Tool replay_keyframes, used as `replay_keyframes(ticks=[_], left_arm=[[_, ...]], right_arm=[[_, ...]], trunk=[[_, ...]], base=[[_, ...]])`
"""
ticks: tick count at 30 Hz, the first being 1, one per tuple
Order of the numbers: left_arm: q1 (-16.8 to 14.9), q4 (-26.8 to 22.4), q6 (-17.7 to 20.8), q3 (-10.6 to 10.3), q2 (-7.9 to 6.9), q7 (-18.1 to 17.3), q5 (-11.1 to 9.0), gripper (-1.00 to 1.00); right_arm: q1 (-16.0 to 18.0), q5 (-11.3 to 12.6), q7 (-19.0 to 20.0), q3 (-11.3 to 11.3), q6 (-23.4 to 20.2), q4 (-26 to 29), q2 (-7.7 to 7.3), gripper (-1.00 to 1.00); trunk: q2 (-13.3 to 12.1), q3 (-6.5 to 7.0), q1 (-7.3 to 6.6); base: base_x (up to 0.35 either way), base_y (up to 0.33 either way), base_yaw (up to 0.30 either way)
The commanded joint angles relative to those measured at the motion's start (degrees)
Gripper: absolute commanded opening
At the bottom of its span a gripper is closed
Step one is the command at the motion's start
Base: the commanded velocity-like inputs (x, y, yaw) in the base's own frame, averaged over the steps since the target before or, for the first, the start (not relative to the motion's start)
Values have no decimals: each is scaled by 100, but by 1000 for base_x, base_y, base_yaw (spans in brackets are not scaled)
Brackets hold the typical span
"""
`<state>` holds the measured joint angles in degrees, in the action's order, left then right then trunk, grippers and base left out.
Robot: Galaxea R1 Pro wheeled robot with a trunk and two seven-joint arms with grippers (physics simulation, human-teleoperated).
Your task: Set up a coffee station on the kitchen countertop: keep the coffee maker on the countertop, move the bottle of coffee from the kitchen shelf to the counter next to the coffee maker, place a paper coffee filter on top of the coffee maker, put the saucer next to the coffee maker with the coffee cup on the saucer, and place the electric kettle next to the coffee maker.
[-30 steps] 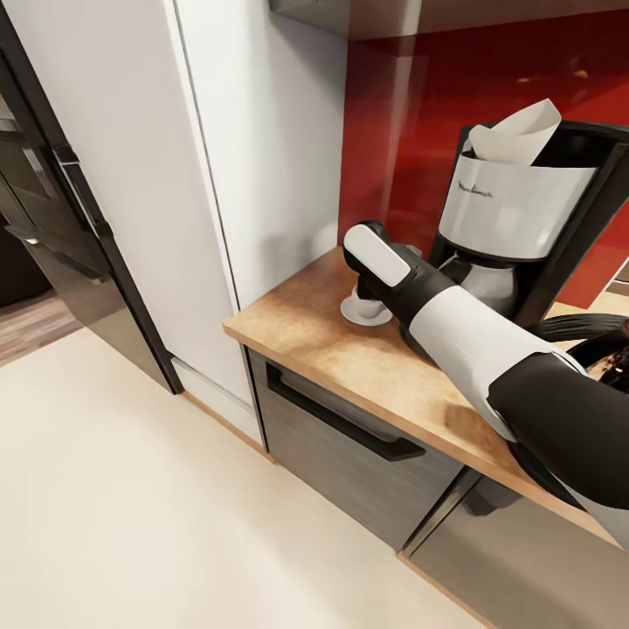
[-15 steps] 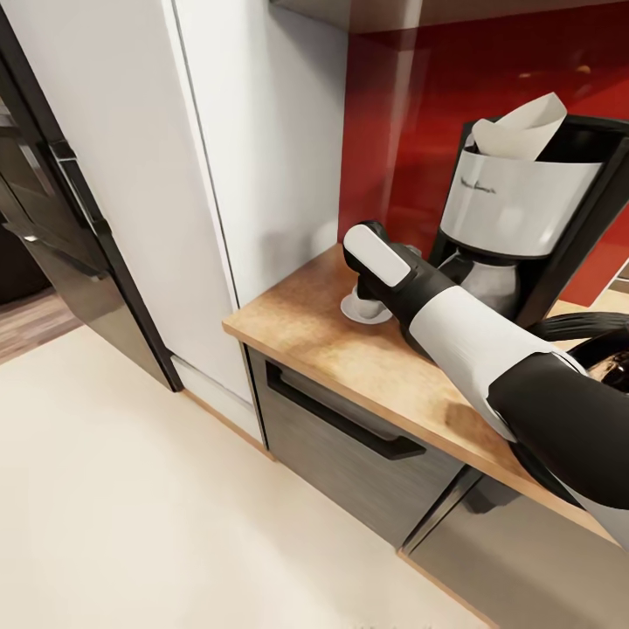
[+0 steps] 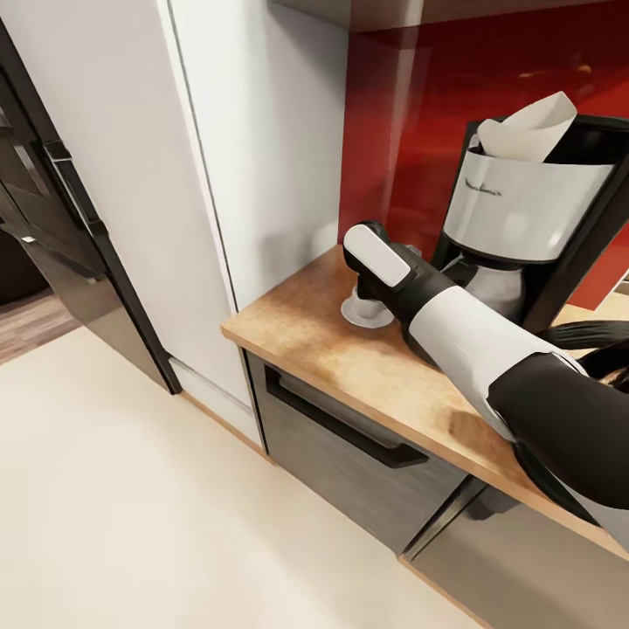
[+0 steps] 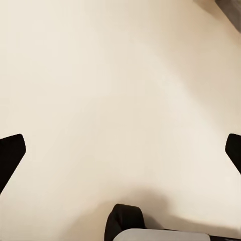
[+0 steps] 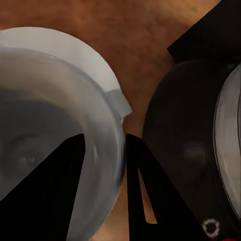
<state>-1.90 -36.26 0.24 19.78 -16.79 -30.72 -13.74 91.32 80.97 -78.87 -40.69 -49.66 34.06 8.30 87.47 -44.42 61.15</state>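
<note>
1. The long light wood-grain countertop sits above grey glossy cabinet fronts, with a glossy red wall panel behind it.
2. The tall black coffee maker with its silver-white filter basket stands at the back of that worktop, and the cream-white folded paper coffee filter rests in its open top.
3. The small round white saucer lies flat on the wood just beside the machine's base.
4. The robot's right gripper hangs directly over the small white rounded coffee cup, which sits on the saucer.
5. Its two black fingers straddle the cup's wall, one inside the bowl and one outside (they do not pinch the rim between them).
6. The left gripper faces the pale cream floor, fingertips set wide apart and gripping nothing.
</note>
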Motion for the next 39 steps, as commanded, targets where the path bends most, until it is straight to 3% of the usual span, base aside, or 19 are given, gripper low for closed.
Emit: replay_keyframes(ticks=[1, 17, 39], left_arm=[[-3, 5, 3, 9, 0, -31, -26, 100], [-3, 5, 1, 10, 0, -31, -28, 100], [-3, 5, 1, 9, 0, -31, -27, 100]], right_arm=[[9, 59, -50, -33, -53, 3, -4, -100], [9, 59, -50, -28, -53, 4, -4, -100], [4, 59, -50, -26, -53, 4, -4, -100]], trunk=[[2, -5, 0], [2, -11, 0], [2, -122, 0]], base=[[30, 0, 0], [20, 0, 0], [0, 0, 0]])
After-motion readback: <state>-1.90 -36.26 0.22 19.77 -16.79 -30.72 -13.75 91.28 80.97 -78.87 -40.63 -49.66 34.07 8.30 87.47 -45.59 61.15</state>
